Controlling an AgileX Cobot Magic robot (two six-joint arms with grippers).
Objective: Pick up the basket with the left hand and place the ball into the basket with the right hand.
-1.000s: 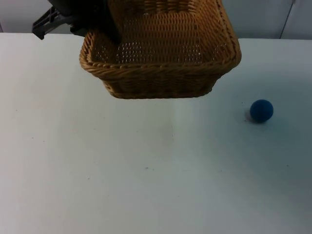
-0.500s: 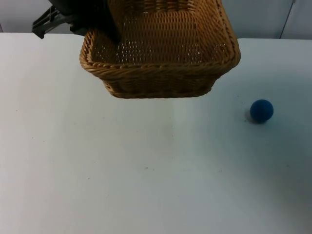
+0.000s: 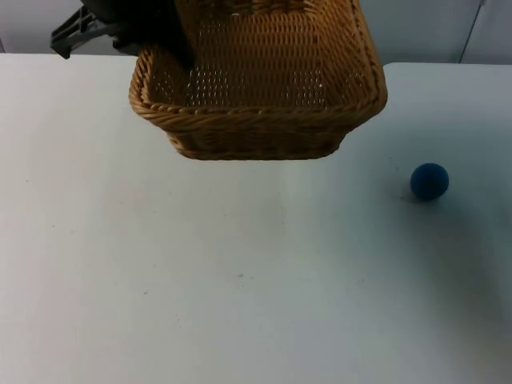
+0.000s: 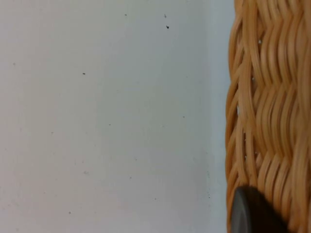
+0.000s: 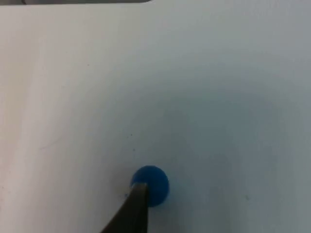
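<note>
Gripping the basket [image 3: 256, 96] by its rim at the far left corner, our left gripper [image 3: 164, 44] has the woven tray lifted clear of the table [image 3: 200, 272]. In the left wrist view one fingertip [image 4: 250, 213] presses against the wicker, so we judge the fingers clamped on the rim. The basket hangs roughly level, mouth upward, and we see nothing inside it.

We judge the first step done: the basket is up and held. The ball [image 3: 430, 182], small and blue, sits on the table to the right of the basket and a little nearer to us, well apart from it. In the right wrist view one black finger [image 5: 131, 211] of our right gripper stands right in front of the ball, above the table; whether its fingers are spread or closed we cannot tell.

So the step in hand is the reach for the ball. Next we need the right fingers open and straddling the ball, lowered until they bracket its middle, then closed gently, since a round ball may roll away if nudged off centre.
</note>
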